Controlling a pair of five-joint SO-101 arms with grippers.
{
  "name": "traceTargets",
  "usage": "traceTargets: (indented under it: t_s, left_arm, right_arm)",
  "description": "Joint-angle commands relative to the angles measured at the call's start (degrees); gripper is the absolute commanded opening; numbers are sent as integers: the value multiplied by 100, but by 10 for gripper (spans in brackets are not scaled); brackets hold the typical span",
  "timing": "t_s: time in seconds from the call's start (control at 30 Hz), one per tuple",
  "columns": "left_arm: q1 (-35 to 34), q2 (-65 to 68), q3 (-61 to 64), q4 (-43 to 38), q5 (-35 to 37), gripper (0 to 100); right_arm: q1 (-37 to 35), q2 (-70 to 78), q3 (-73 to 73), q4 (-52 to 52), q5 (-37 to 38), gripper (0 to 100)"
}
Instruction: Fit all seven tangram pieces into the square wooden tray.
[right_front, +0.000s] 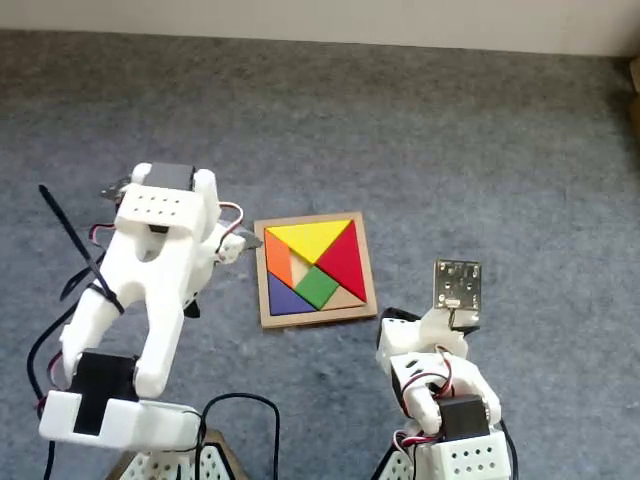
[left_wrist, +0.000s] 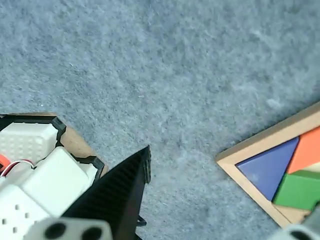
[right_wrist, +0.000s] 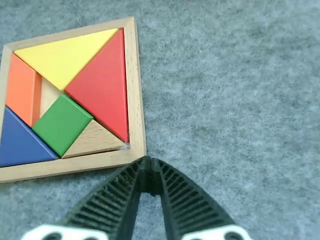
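Quick count: one square wooden tray (right_wrist: 137, 100). Inside it are five painted pieces:

- three triangles: yellow triangle (right_wrist: 65, 55), red triangle (right_wrist: 102, 85), blue triangle (right_wrist: 20, 142)
- one green square (right_wrist: 62, 122)
- one orange four-sider (right_wrist: 22, 90)

There are also two pale wood-coloured patches, a triangular patch (right_wrist: 92, 140) and a narrower patch (right_wrist: 50, 95). Honestly can't tell if those are unpainted pieces or bare tray floor, so five for sure, seven at most.

Hardware: two arms, left arm (right_front: 150, 280) and right arm (right_front: 440, 385), with one pincer each, so left pincer (right_front: 240, 243) plus right pincer (right_wrist: 150, 165) makes two. One grey carpet (right_front: 450, 130).
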Motion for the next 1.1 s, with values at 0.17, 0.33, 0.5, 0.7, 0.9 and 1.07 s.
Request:
traceTargets:
  t_s: [0.17,0.33,0.5,0.7,0.9,1.07]
  left_arm:
    - [-374,-145,-277,149,-44,496]
    - [-374,-136,-347,237,-62,496]
    - [-374,-145,-497,273,-44,496]
    - [-374,-145,-620,281,-44,496]
    - [-374,-338,-813,360,-44,496]
    - [-374,-1165,-1068,360,-44,496]
  right_arm:
    - [119,75,778,48,62,4]
    - [119,75,778,48,62,4]
    - [92,40,778,48,62,4]
    - [92,40,778,48,62,4]
    - [92,40,778,48,62,4]
    - [92,40,778,48,62,4]
